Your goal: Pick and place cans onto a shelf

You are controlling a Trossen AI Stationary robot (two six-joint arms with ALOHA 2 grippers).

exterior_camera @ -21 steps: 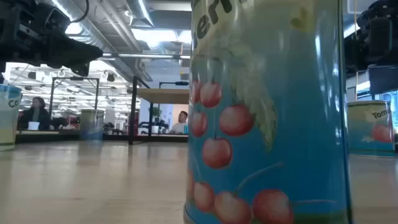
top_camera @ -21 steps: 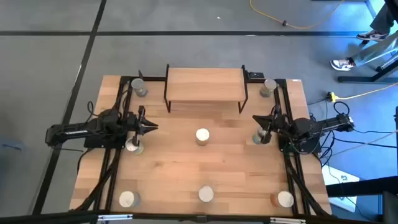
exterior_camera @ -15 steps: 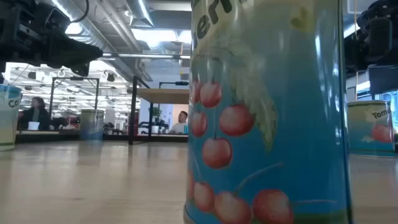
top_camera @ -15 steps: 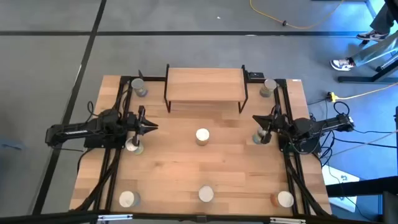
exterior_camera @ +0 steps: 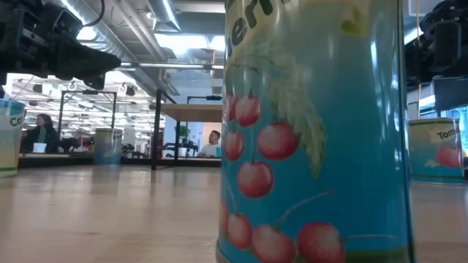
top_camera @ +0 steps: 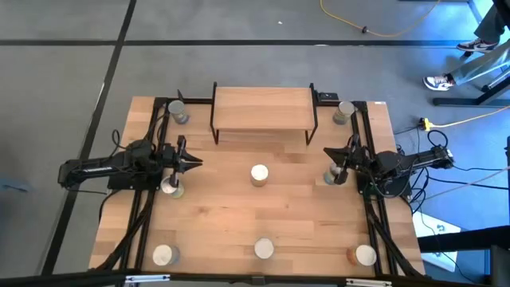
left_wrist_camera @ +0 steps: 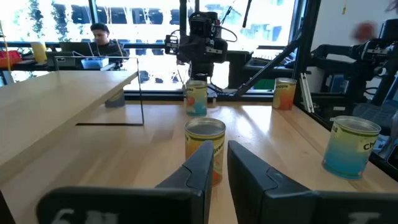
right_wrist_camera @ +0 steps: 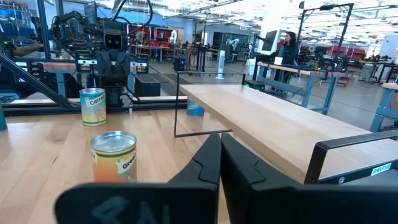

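The small raised light-wood shelf on thin black legs (top_camera: 263,109) at the far middle of the pale wooden counter (top_camera: 215,215) carries nothing, so by my judgement the task has barely begun: all eight small cream-topped tins sit on the counter, one at the centre (top_camera: 259,174). The left tool (top_camera: 194,163) hovers just beside the left-middle tin (top_camera: 169,186), its fingers slightly apart and gripping nothing. The right tool (top_camera: 328,155) is clenched empty near the right-middle tin (top_camera: 332,176).

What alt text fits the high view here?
Top-down: eight cans stand on a wooden table, none on the shelf at its far edge. The left gripper and right gripper wait at the sides, empty.
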